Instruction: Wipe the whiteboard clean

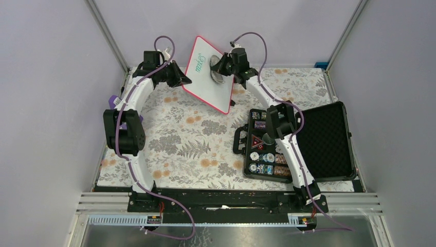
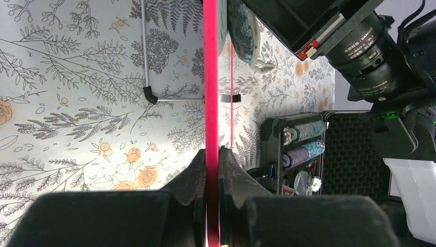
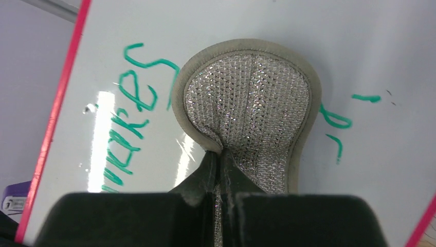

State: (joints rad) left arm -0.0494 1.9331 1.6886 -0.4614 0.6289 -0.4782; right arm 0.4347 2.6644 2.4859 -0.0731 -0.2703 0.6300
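Observation:
The whiteboard (image 1: 203, 87), white with a red rim and green handwriting, is held tilted above the far middle of the table. My left gripper (image 1: 184, 81) is shut on its left rim, which shows as a red strip (image 2: 211, 77) between the fingers in the left wrist view. My right gripper (image 1: 217, 68) is shut on a round silver mesh scrubbing pad (image 3: 249, 118) with a beige edge and presses it flat on the board's face (image 3: 360, 46). Green letters (image 3: 131, 123) show left of the pad, a few strokes (image 3: 337, 123) to its right.
An open black case of poker chips (image 1: 295, 141) lies at the right on the floral tablecloth (image 1: 190, 139). The case also shows in the left wrist view (image 2: 301, 149). Purple walls enclose the table on three sides. A small purple object (image 1: 112, 100) sits at the left edge.

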